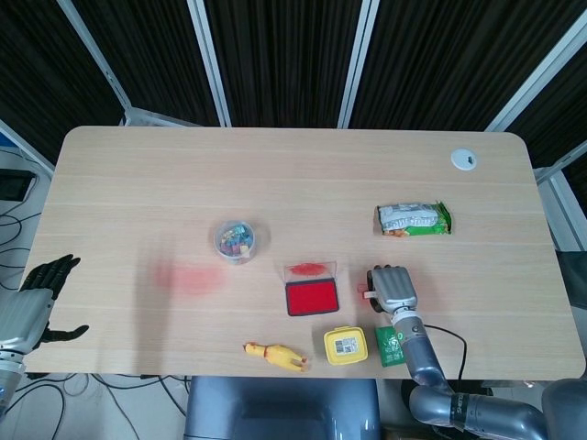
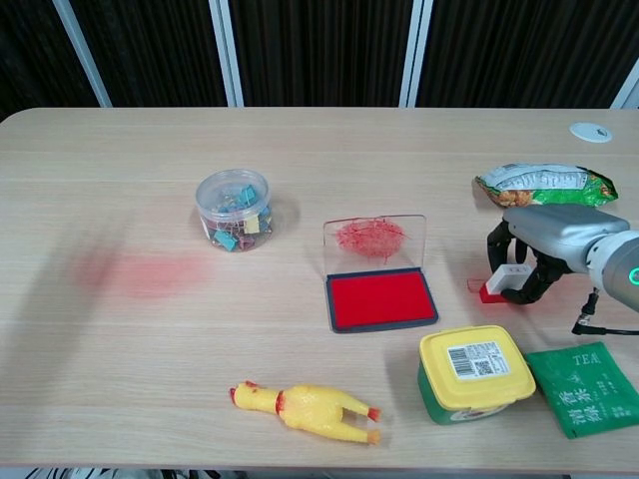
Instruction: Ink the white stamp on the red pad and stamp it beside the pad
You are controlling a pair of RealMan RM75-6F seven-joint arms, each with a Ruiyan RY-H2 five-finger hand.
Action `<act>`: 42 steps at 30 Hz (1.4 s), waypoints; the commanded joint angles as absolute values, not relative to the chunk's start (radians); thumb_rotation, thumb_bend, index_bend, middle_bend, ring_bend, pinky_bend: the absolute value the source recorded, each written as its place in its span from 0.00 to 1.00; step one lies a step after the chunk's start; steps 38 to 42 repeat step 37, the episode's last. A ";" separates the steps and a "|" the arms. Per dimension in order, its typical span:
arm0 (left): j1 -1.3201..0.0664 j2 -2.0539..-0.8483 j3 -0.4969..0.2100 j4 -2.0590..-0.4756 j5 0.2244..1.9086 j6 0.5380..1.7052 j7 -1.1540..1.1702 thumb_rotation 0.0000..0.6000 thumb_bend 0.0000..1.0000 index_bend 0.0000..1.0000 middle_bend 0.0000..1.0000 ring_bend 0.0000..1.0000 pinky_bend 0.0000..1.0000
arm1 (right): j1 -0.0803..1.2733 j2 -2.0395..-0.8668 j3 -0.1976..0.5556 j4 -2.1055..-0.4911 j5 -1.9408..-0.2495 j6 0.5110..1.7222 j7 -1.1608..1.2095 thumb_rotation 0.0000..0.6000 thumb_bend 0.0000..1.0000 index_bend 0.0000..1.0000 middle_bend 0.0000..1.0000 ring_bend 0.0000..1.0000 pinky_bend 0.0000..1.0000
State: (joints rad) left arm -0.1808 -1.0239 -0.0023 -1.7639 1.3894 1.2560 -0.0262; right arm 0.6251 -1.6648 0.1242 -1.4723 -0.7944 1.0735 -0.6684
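Curling down over the white stamp (image 2: 504, 280), my right hand (image 2: 547, 248) holds it between the fingers (image 2: 496, 242), its red base touching the tabletop (image 2: 300, 150) just below my fingertips. The red pad (image 2: 380, 299) lies open, well apart. My left hand (image 1: 37, 298) hangs spread, holding nothing.

The head view looks almost straight down from high above the desk (image 1: 293, 174), taking in all four of its edges, the dark slatted wall beyond the far edge and cables on the floor past the left edge. The chest view sits lower and closer (near the front edge), facing the far edge at a shallow slant; the desk (image 2: 300, 150) fills it, its left and right edges mostly cut off. Both share the desk's middle and front, including the red pad (image 1: 312, 298) (image 2: 381, 299).
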 commanded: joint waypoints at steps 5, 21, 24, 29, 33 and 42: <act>-0.181 -1.024 -0.003 -1.764 1.389 1.257 -0.025 1.00 0.00 0.00 0.00 0.00 0.00 | 0.627 -1.665 0.124 -1.477 -0.786 1.077 -0.676 1.00 0.32 0.42 0.30 0.28 0.37; -0.180 -1.025 -0.003 -1.762 1.392 1.261 -0.024 1.00 0.00 0.00 0.00 0.00 0.00 | 0.603 -1.578 0.110 -1.568 -0.844 1.157 -0.696 1.00 0.20 0.12 0.06 0.07 0.26; -0.178 -1.024 -0.003 -1.762 1.399 1.267 -0.025 1.00 0.00 0.00 0.00 0.00 0.00 | 0.561 -1.481 0.091 -1.641 -0.903 1.220 -0.674 1.00 0.19 0.09 0.03 0.04 0.25; -0.174 -1.027 -0.002 -1.755 1.417 1.284 -0.023 1.00 0.00 0.00 0.00 0.00 0.00 | 0.454 -1.334 0.024 -1.740 -1.075 1.351 -0.561 1.00 0.12 0.01 0.00 0.00 0.23; -0.170 -1.033 0.000 -1.741 1.435 1.302 -0.009 1.00 0.00 0.00 0.00 0.00 0.00 | 0.361 -1.270 -0.046 -1.734 -1.233 1.462 -0.460 1.00 0.08 0.00 0.00 0.00 0.22; -0.165 -1.040 -0.001 -1.732 1.446 1.320 0.002 1.00 0.00 0.00 0.00 0.00 0.00 | 0.289 -1.227 -0.099 -1.720 -1.318 1.528 -0.398 1.00 0.08 0.00 0.00 0.00 0.22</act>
